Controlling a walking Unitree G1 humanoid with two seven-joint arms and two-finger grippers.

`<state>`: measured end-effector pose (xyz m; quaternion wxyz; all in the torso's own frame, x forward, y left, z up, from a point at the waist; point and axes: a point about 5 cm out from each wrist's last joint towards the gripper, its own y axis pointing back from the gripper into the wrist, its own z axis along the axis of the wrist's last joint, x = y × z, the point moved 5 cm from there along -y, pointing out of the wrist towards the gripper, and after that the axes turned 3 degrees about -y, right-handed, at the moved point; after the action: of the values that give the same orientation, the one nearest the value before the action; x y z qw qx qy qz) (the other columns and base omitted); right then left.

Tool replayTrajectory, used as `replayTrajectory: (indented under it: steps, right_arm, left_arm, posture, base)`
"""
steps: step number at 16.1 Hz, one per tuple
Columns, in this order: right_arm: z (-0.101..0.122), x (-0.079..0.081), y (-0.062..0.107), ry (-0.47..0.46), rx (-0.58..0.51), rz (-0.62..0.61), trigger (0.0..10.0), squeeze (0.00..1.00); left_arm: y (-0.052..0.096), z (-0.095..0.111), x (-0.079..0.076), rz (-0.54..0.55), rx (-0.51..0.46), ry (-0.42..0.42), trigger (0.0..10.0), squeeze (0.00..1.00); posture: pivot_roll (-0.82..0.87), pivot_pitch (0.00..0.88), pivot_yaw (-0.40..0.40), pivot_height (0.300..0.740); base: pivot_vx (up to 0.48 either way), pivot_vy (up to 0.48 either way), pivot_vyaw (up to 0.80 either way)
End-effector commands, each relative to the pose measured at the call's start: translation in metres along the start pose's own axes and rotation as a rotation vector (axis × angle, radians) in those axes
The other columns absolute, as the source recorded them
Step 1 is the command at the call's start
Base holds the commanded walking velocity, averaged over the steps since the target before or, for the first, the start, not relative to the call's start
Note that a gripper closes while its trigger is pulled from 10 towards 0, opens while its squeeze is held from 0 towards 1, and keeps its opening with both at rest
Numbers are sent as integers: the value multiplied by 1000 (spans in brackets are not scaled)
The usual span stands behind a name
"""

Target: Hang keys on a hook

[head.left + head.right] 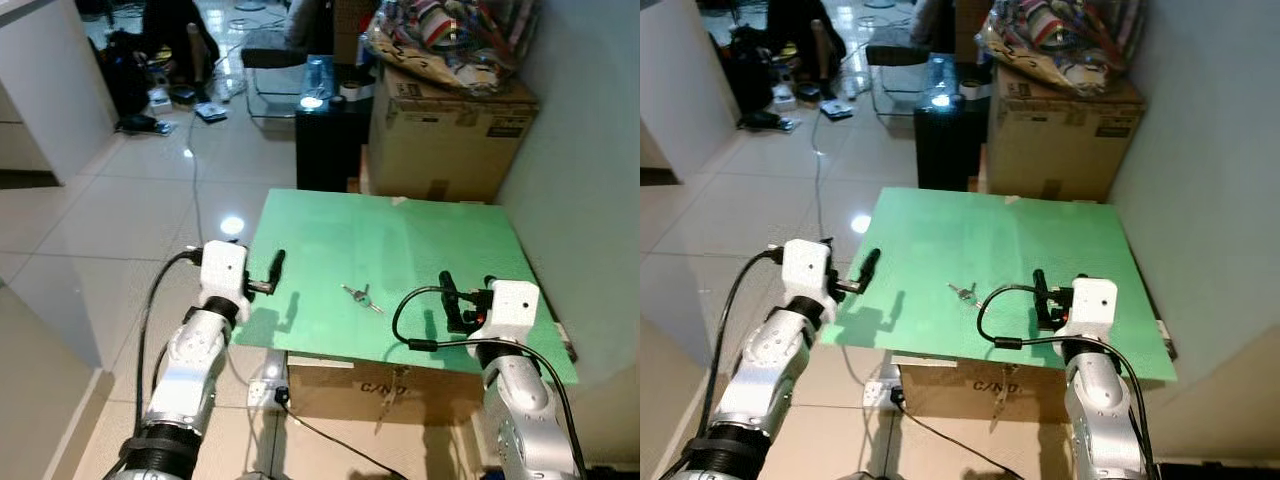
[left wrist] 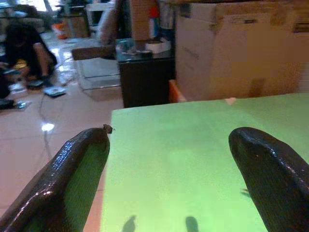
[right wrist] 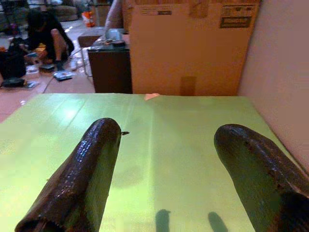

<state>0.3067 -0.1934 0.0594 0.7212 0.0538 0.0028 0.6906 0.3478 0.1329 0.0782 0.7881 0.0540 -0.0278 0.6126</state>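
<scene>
- The keys [image 1: 359, 296] lie flat on the green board [image 1: 400, 240], toward its near edge and about midway between your two arms. Nothing touches them.
- Your right gripper [image 1: 449, 300] hovers over the near right part of the board, to the right of the keys and a little nearer. Its two black fingers [image 3: 82, 179] are spread apart with nothing between them.
- Your left gripper [image 1: 276, 271] sits at the board's near left edge, left of the keys. Its fingers [image 2: 72, 174] are also spread wide and empty.
- Expect the keys to be light, hard and thin. They look like small metal pieces joined loosely, so they will likely swing and rattle once lifted.
- Lying flat, they give you very little height to pinch. Metal on a smooth board may skate away if one finger arrives first.
- The ring or join is too small to make out here. If you can find it as you close in, take hold near it, so the loop hangs free for the hook.
- Otherwise straddle the thickest part of the bunch, fingers close to the board, and close slowly.
- The right gripper looks the better placed of the two.
- I cannot see a hook; the wall [image 1: 590, 180] stands just right of the board, so you will need to look for it once you hold the keys.
</scene>
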Motion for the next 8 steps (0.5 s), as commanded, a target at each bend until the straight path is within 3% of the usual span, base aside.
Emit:
replayTrajectory:
  steps: [1,3,8]
  right_arm:
    - [2,-4,0,-21,-10,-15,10000,0]
    - [1,-4,-4,-8,-6,-17,10000,0]
    - [20,-13,-6,-2,-98,-75,10000,0]
  left_arm:
    - [-5,5,-2,-11,-10,-17,10000,0]
    - [-8,5,-1,-5,-11,-12,10000,0]
    - [-10,21,0,38,-88,-8,10000,0]
  posture:
    - [-44,0,21,740]
    - [-35,0,30,740]
    - [-50,0,52,740]
  base:
    - [0,0,594]
    - [0,0,738]
    - [0,0,0]
